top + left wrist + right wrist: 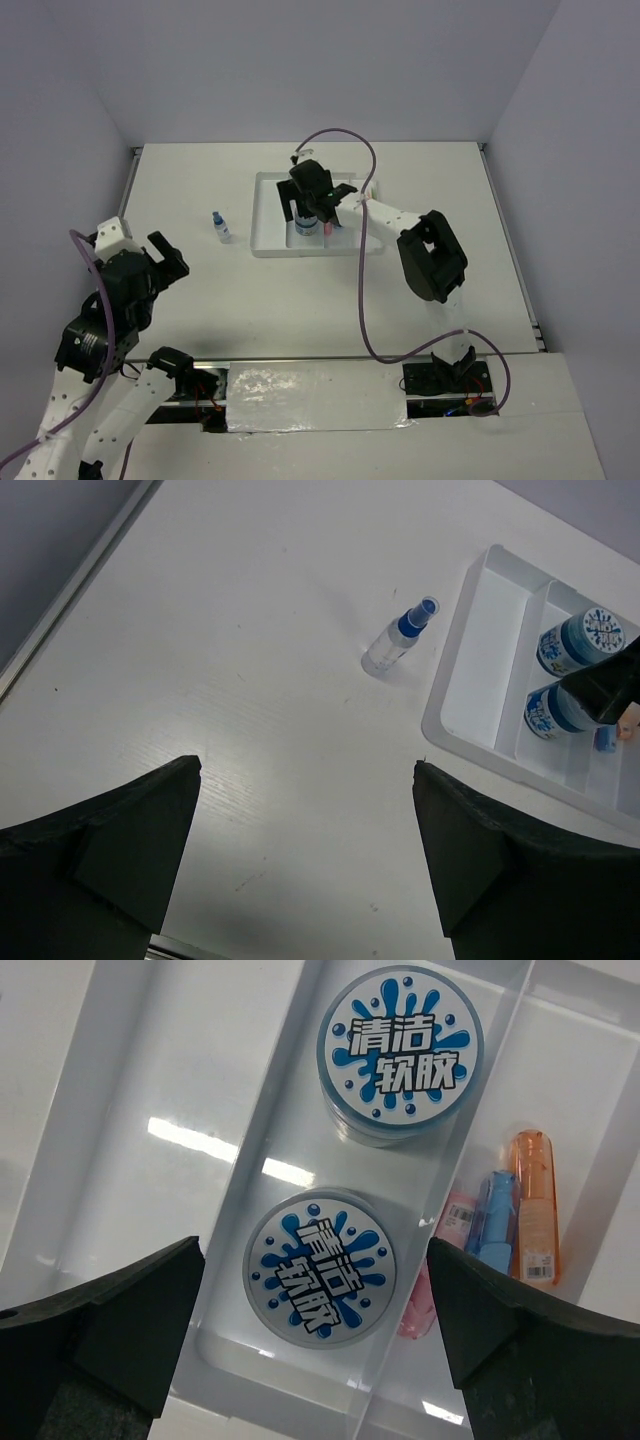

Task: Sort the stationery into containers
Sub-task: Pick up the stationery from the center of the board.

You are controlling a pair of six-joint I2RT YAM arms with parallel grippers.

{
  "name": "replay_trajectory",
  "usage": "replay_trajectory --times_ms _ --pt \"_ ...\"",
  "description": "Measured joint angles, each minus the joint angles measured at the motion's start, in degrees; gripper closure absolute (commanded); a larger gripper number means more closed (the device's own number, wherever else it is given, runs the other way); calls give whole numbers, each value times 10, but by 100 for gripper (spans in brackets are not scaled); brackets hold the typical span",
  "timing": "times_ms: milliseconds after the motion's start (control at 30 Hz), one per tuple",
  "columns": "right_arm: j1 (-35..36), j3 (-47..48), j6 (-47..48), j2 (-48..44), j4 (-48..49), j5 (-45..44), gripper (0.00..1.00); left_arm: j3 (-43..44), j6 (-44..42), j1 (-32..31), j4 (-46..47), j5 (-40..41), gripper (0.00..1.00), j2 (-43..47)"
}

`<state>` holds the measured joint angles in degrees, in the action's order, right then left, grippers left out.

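The white tray [268, 215] lies at the table's far middle. Two round blue-patterned tubs [400, 1050] [320, 1268] lie in its second compartment. Orange [530, 1210], blue [495, 1222] and pink [440, 1280] sticks lie in the compartment to the right of them. My right gripper [316, 215] hovers open and empty over the near tub, shown in its wrist view [315, 1250]. The blue-capped bottle [220, 226] lies on the table left of the tray, also in the left wrist view [400, 635]. My left gripper [172, 255] is open and empty, near-left of the bottle.
The tray's leftmost compartment [160, 1110] holds nothing. In the left wrist view the tray [470, 670] lies at the right with both tubs [585, 640] in it. A purple cable [365, 290] loops from the right arm down to the table's near edge.
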<state>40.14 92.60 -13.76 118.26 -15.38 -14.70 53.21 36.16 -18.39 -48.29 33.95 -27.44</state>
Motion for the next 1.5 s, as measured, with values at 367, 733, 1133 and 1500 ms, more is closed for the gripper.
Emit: replay_trajectory --times_ms 367,733,1133,1500 --pt "34 -198 0 -292 41 42 0 -83 69 1 139 -76 5 -249" --pt "61 -419 -13 -539 98 140 0 -158 -5 1 410 -53 1 -427" --pt "61 -457 -23 -589 94 189 0 -84 -105 34 526 -50 11 -594" --pt "63 -457 -23 -589 87 198 0 -10 -120 51 535 -72 87 -661"
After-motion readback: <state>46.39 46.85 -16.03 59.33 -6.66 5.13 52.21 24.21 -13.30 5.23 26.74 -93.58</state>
